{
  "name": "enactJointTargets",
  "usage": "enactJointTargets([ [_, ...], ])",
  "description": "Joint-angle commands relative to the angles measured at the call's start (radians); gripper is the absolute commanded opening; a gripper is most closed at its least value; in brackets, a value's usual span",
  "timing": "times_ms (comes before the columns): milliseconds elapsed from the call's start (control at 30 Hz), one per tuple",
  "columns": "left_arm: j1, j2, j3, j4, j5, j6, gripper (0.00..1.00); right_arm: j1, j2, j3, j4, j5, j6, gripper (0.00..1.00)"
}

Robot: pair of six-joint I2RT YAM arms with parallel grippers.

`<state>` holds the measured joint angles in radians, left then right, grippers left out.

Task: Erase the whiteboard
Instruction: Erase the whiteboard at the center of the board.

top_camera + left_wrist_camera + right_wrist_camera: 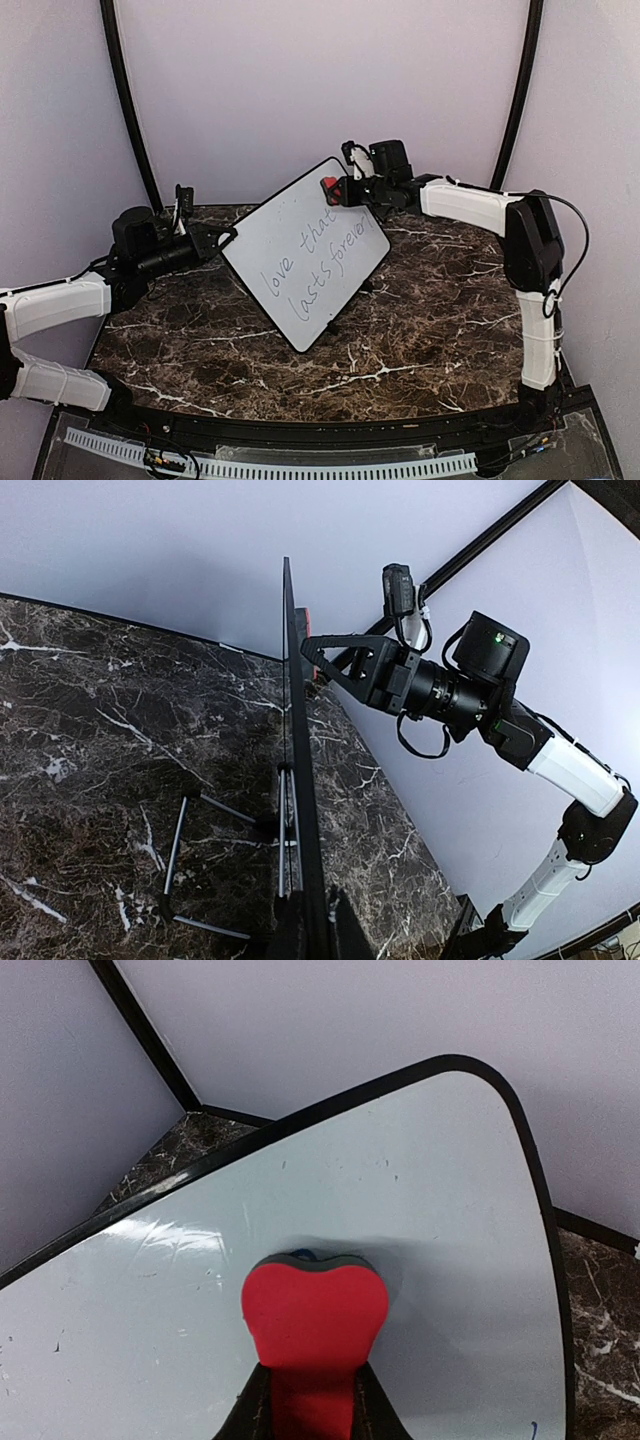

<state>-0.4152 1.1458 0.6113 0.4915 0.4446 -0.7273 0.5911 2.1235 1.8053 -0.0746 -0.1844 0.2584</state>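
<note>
- The whiteboard (305,250) stood tilted over the middle of the marble table (430,330). One corner pointed down towards the near side and another up towards the far wall.
- The handwritten words (312,268) ran across the board's middle and lower part, all legible, but by my reading the wiping had already removed some ink above them, leaving faint specks.
- The left gripper (224,240) had its jaws closed on the board's left edge. The left wrist view showed the board edge-on, running up from between those fingers.
- The right gripper (336,190) was clamped on a red eraser (315,1310), its fingers pinching the block's narrow end.
- The eraser's dark felt face sat against the board's far top corner, on bare white surface above and to the far side of the writing. It looked to be touching, though I could not be certain of the pressure.
- The step in hand seemed to be wiping the board, with earlier passes already made over the upper part.
- The next move probably called for dragging the eraser down and towards the near side, across both lines, flat to the surface.
- The left grip would need to hold firm against that push, or the board might swing away.
</note>
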Motion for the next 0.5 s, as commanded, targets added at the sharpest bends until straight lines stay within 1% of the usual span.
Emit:
enactJointTargets([
  [0,-0.028,-0.055,0.016,0.166,0.189,0.036,0.0,-0.016,0.05,0.06,-0.026,-0.002,-0.015,0.04],
  [100,-0.028,-0.055,0.016,0.167,0.19,0.034,0.0,-0.019,0.066,0.103,-0.049,-0.007,-0.015,0.04],
  [200,-0.028,-0.057,0.016,0.165,0.187,0.037,0.0,-0.018,0.06,0.077,-0.052,-0.023,-0.011,0.04],
  [467,-0.028,-0.057,0.018,0.165,0.188,0.037,0.0,-0.018,-0.071,-0.225,0.097,-0.038,0.015,0.03],
])
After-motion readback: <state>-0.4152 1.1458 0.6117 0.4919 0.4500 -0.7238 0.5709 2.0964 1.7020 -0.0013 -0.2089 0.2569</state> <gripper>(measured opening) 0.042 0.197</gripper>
